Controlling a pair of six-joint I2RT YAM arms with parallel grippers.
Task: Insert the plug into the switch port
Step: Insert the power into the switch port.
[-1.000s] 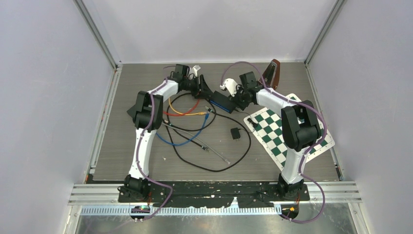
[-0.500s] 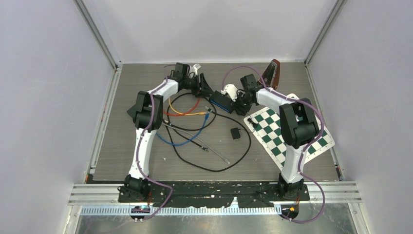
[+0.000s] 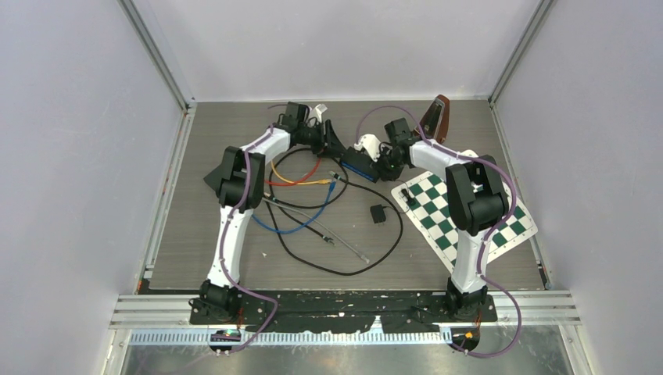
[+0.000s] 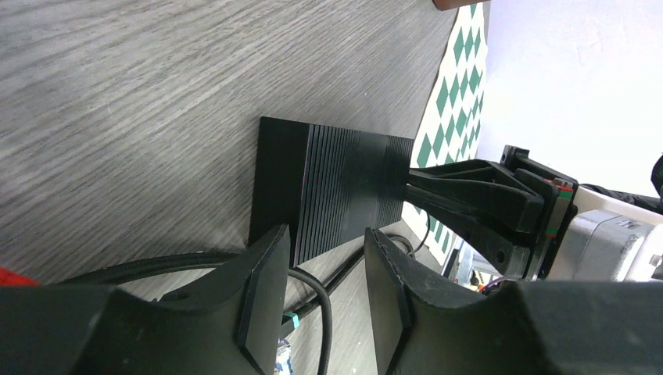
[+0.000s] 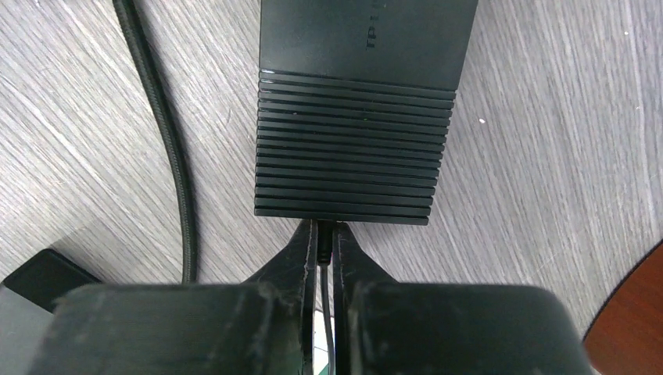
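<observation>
Right gripper [image 5: 323, 229]: pinched shut on the plug [image 5: 322, 244] at the switch [image 5: 356, 156] edge.
Left gripper [image 4: 327, 248]: jaws apart, gripping nothing.
Risk: unbraced switch may slide; plug possibly misaligned.

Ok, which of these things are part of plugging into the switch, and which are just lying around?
In the job: network switch; thin black plug at its edge, pinched by the right gripper; left gripper, open near the switch.
Lying about: checkerboard mat; blue cable; yellow cable; small black block; brown object.
</observation>
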